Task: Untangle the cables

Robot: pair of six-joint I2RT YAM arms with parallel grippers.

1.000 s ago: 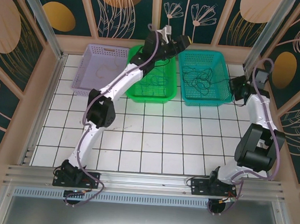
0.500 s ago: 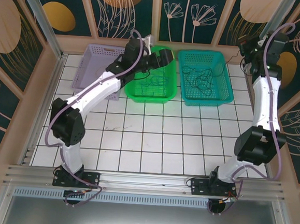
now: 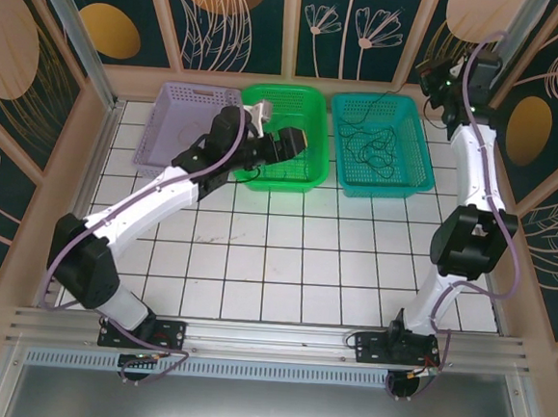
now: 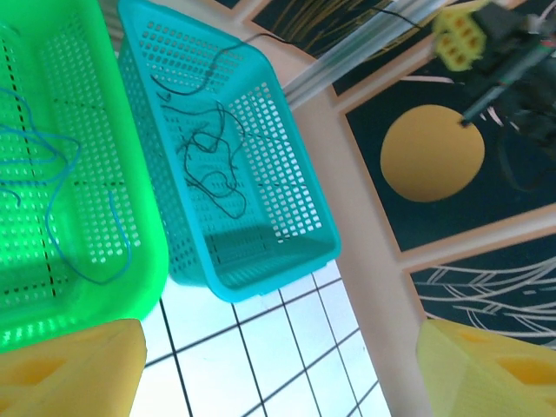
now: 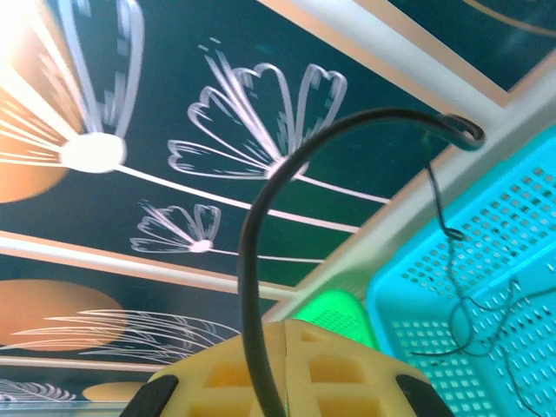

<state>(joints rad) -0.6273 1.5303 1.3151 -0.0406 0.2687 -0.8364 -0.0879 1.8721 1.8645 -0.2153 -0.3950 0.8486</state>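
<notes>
1. Raised right gripper (image 5: 285, 365) clamps a thin black cable (image 5: 249, 226) trailing into the dark tangle (image 3: 371, 143) in the teal plastic mesh basket (image 3: 382, 188).
2. Left gripper (image 3: 299, 141) hangs empty, jaws apart.
3. Pulling higher may tighten knots or lift the tangle out.

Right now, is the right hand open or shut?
Shut on a black cable: the right hand pinches it between touching yellow fingers, and it arcs toward the teal basket.
</notes>
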